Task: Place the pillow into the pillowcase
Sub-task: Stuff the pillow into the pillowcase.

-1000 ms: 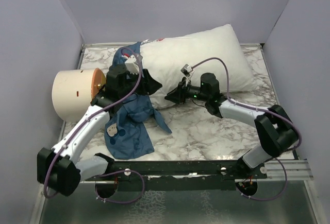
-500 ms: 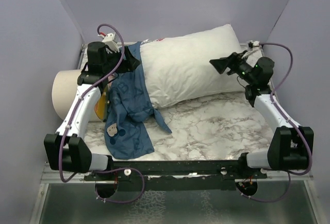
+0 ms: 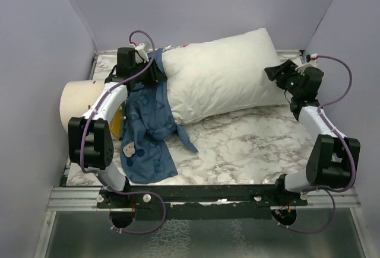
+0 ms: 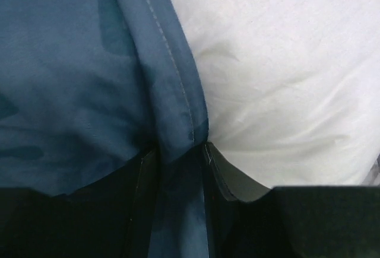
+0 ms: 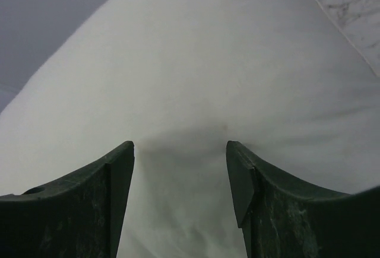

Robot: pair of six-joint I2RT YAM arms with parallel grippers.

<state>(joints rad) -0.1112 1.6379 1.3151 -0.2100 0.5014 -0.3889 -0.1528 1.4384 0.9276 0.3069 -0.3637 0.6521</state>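
Left claw (image 4: pixel 176 158) grips pillowcase (image 4: pixel 71 80) hem, visible wrist-side and from above.

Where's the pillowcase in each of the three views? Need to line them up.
Top external: pillowcase left of centre, draped from the pillow's left end toward the near edge.
Left wrist: fills the left half, hem pinched in the left hand.
Right wrist: not in it.
Shared landmark: the white pillow, seen in all three views.
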